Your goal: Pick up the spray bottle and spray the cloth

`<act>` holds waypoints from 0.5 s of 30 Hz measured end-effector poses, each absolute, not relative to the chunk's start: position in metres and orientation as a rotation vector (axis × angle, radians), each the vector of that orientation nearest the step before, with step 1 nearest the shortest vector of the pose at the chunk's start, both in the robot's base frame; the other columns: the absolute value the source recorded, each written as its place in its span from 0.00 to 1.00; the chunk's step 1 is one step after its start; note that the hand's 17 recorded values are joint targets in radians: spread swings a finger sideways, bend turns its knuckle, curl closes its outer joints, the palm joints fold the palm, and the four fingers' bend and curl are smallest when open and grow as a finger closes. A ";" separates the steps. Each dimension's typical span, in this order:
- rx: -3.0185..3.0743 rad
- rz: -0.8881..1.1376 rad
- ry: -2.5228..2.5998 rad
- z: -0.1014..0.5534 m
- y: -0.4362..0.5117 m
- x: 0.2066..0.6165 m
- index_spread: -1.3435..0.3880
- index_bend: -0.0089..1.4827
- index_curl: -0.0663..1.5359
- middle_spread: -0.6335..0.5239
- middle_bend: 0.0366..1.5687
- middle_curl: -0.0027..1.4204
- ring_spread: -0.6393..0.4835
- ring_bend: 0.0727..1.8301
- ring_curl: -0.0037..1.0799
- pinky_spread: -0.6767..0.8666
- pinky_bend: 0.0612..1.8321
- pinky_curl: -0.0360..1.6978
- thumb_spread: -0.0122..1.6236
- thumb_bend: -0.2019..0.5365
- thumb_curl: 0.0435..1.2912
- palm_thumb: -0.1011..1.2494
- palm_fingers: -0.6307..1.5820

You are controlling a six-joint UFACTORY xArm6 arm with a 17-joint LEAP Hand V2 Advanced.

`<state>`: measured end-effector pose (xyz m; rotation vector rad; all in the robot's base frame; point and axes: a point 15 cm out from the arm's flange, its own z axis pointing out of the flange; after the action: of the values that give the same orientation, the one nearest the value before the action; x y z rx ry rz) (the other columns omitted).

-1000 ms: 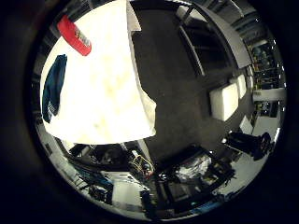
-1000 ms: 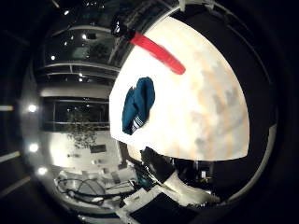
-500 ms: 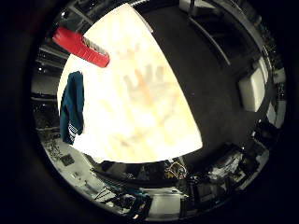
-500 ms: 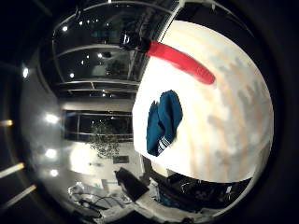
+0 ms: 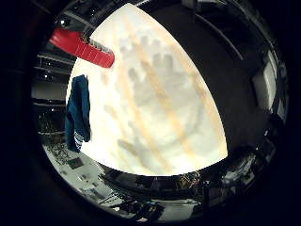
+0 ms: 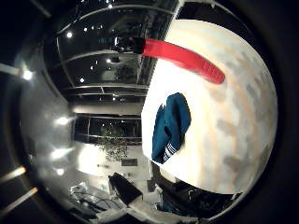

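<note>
Red spray bottle [image 6: 184, 57] stands upright on the pale desk [image 5: 178, 141], apart from the blue cloth [image 6: 170, 126]; hand unseen, its state cannot be told.

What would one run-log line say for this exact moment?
red spray bottle: on table, not held | blue cloth: crumpled near table edge, apart from bottle | table: pale top | robot hand: above table, fingers unseen
</note>
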<state>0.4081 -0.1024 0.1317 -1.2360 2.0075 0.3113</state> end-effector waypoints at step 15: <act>-1.177 0.270 1.945 0.146 -0.097 0.434 0.68 0.10 0.16 0.75 0.09 0.18 0.81 0.11 0.25 0.70 0.20 0.21 0.56 0.23 0.21 0.23 0.26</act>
<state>0.4336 -0.0965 0.1463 -1.1772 1.9448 0.2705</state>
